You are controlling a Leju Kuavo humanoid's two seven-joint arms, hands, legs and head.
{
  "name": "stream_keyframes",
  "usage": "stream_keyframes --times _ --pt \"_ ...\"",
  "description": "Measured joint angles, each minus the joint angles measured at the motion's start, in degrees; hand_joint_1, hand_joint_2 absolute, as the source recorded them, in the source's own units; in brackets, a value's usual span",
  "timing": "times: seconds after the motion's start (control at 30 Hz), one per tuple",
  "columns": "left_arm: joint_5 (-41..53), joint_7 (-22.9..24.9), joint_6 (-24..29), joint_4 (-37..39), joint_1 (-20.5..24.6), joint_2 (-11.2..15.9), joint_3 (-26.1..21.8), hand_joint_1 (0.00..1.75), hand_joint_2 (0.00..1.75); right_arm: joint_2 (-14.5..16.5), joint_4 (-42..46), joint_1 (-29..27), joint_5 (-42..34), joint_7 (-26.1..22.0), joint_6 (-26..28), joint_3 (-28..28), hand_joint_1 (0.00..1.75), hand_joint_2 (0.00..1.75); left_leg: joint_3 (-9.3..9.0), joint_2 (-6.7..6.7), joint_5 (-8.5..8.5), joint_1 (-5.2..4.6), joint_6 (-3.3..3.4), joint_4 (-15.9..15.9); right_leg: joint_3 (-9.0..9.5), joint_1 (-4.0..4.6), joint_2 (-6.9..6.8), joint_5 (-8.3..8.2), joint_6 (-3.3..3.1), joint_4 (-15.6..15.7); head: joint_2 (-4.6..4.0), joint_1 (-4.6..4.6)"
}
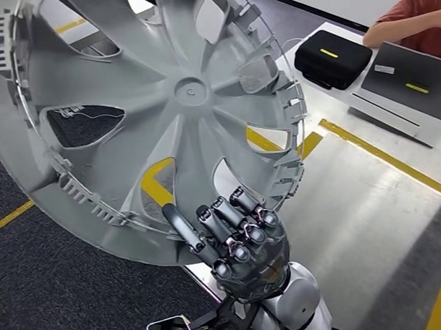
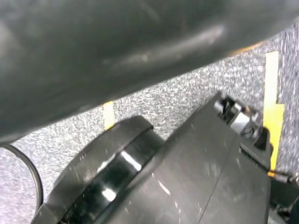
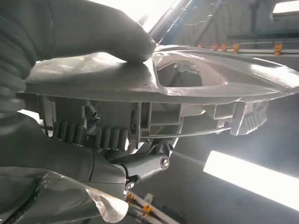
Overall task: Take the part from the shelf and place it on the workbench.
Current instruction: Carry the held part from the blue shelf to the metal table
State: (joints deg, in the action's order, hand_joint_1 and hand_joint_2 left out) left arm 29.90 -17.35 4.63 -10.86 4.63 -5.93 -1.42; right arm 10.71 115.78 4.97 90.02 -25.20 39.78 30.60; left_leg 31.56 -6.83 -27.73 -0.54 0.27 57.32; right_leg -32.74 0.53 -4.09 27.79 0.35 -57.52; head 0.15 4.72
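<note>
Right hand grips unlabelled grey wheel cover.

Wheel cover: grey plastic, smooth, satin. Floor: dark rough carpet.

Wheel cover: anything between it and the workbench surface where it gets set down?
Nothing visible does. The right hand grips the wheel cover at its rim; the bare workbench lies beyond it. The black case sits at the far edge.

workshop: yellow floor tape (marked lanes), workbench
</note>
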Motion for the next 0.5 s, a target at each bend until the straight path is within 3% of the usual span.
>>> stream_keyframes --times 0.03,0.07,0.1,0.17,0.23,0.27,0.33,0.4,0.47,0.5 --pt "0.0 0.0 0.0 0.0 0.1 0.0 0.0 0.00 0.00 0.0 0.0 -0.1 0.0 0.0 0.0 0.0 1.75 1.75 -0.03 -0.08 -0.20 0.07 -0.28 0.1 -0.10 -0.11 0.68 -0.21 -0.27 0.1 0.00 0.03" --pt "0.0 0.0 0.0 0.0 0.1 0.0 0.0 0.00 0.00 0.0 0.0 -0.1 0.0 0.0 0.0 0.0 1.75 1.75 0.18 0.86 -0.85 0.19 -0.60 0.8 -0.14 -0.28 1.37 -0.43 -0.59 0.3 0.00 -0.03" --pt "0.0 0.0 0.0 0.0 0.2 0.0 0.0 0.00 0.00 0.0 0.0 -0.1 0.0 0.0 0.0 0.0 1.75 1.75 0.85 2.37 -2.12 0.35 -0.93 2.6 -0.14 -0.48 2.07 -0.65 -0.89 0.4 0.00 -0.12" --pt "0.0 0.0 -0.1 0.0 0.0 0.1 0.0 0.00 0.00 0.0 -0.1 0.0 0.0 0.0 0.0 0.0 1.75 1.75 3.82 5.58 -5.86 0.66 -1.39 9.5 -0.22 -0.66 3.50 -0.91 -1.27 0.5 0.00 -0.32" --pt "0.0 0.0 -0.1 0.0 -0.2 0.1 0.0 0.00 0.00 0.0 -0.2 -0.1 0.0 0.0 0.0 0.0 1.75 1.75 6.80 6.32 -8.02 0.78 -1.57 16.0 -0.29 -0.65 5.14 -1.01 -1.38 0.4 0.00 -0.38" --pt "0.0 0.1 -0.1 0.0 -0.3 0.1 0.0 0.00 0.00 0.0 -0.3 -0.1 0.0 0.0 0.0 0.0 1.75 1.75 7.14 6.39 -7.49 0.81 -1.58 16.6 -0.30 -0.65 6.00 -1.05 -1.36 0.3 0.00 -0.38" --pt "0.0 0.1 -0.2 0.0 -0.3 0.1 0.0 0.00 0.00 0.1 -0.4 -0.1 0.0 0.0 0.0 0.0 1.75 1.75 4.74 7.12 -3.57 0.98 -1.44 11.1 -0.30 -0.69 7.69 -1.10 -1.24 0.1 0.00 -0.39" --pt "0.0 0.1 -0.1 0.0 -0.3 0.2 0.0 0.00 0.00 0.1 -0.4 -0.1 0.0 0.0 0.0 0.0 1.75 1.75 1.43 10.05 -0.63 1.39 -1.24 3.7 -0.57 -0.67 9.10 -1.11 -0.94 -0.3 0.00 -0.36" --pt "0.0 0.1 -0.1 0.0 -0.2 0.2 0.0 0.00 0.00 0.1 -0.4 -0.1 0.0 0.0 0.0 0.0 1.75 1.75 0.36 11.94 -0.29 1.49 -0.96 1.0 -1.17 -0.80 10.29 -1.34 -0.25 -0.4 0.00 -0.37" --pt "0.0 0.1 -0.1 0.0 -0.3 0.2 0.0 0.00 0.00 0.1 -0.4 -0.1 0.0 -0.1 0.0 0.0 1.75 1.75 0.39 11.57 -0.17 1.39 -0.71 0.7 -1.46 -0.91 10.95 -1.55 0.20 -0.4 0.00 -0.37"
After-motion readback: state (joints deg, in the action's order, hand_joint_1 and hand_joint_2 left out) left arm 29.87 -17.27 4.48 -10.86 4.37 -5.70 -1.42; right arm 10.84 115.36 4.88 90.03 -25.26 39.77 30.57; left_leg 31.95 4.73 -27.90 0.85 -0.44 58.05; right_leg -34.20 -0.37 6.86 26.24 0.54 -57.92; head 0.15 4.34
